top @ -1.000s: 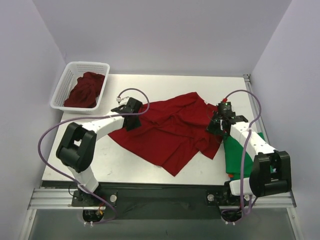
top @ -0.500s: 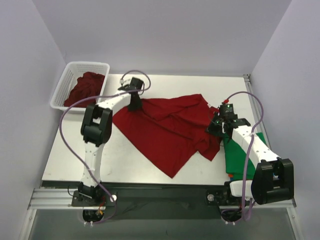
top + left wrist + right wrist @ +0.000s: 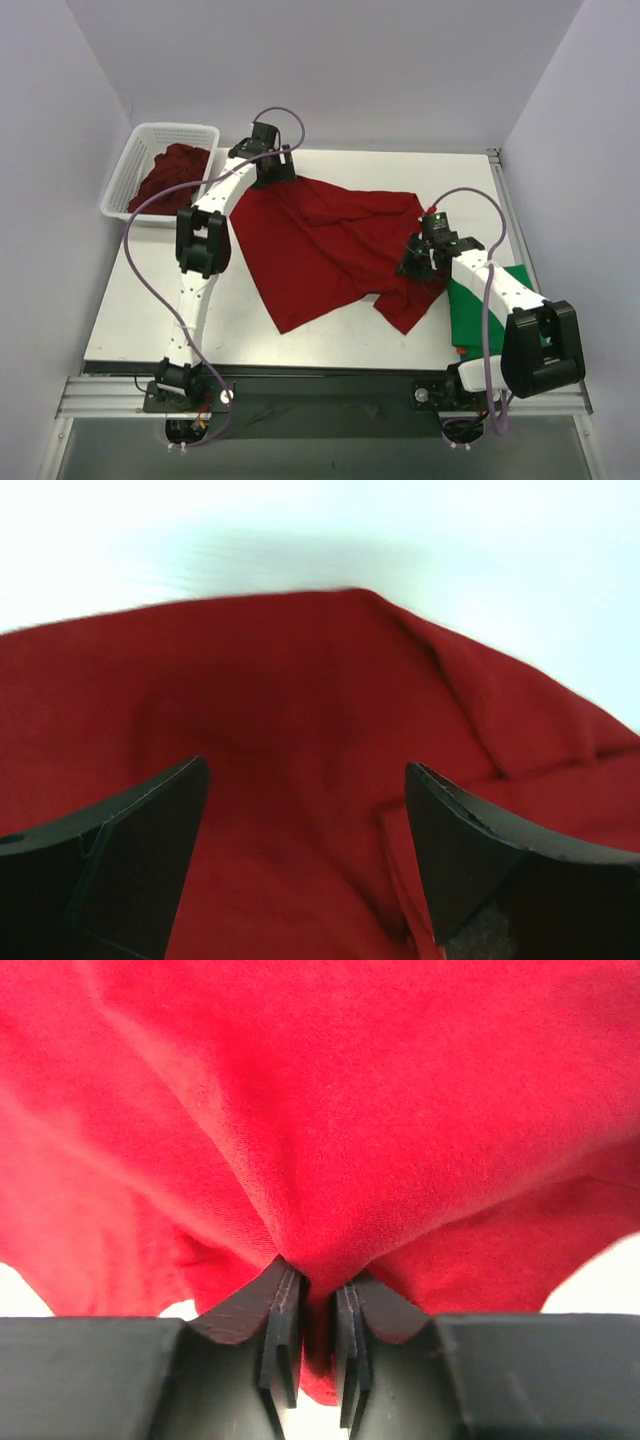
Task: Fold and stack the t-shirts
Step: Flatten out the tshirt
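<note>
A deep red t-shirt lies spread across the middle of the white table. My left gripper reaches to the shirt's far left corner and hangs open just above it; in the left wrist view its fingers stand wide apart over red cloth, holding nothing. My right gripper is at the shirt's right edge. In the right wrist view its jaws pinch a fold of red cloth that drapes up from them. A green t-shirt lies folded under the right arm.
A white lattice basket at the back left holds more crumpled deep red cloth. The left arm stretches long over the table's left half, its purple cable looping beside it. Walls close in on both sides.
My left arm swung to the back edge, dragging the shirt's corner with it, and its jaws have opened and let go. The shirt lies about as wide as before. My right gripper shifted slightly left, still pinching cloth.
</note>
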Tool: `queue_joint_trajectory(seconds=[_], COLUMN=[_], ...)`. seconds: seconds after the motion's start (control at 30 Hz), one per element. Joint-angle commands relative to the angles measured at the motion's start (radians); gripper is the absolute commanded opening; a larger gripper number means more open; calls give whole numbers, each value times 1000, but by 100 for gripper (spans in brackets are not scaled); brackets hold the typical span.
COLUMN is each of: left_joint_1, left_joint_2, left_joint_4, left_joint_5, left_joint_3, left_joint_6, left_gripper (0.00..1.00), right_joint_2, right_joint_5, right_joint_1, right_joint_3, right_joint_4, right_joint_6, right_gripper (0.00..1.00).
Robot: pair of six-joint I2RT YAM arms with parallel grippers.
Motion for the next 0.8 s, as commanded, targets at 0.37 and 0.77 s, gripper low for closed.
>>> queue_joint_trajectory(seconds=[0.37,0.77], left_joint_1=[-238,-543], left_joint_2=[-904,-1332], left_joint_4=[82,92], left_joint_5=[-314,-388], left_joint_3=[-983,-1607], left_joint_6=[-211,-537], left_gripper=[55,60], right_joint_2=[0,-105], right_joint_5=[57,80], right_joint_1=[16,28], right_joint_3=[-127,-172], right_joint_4=[57,74], right_joint_6=[48,91], right_gripper=[69,77])
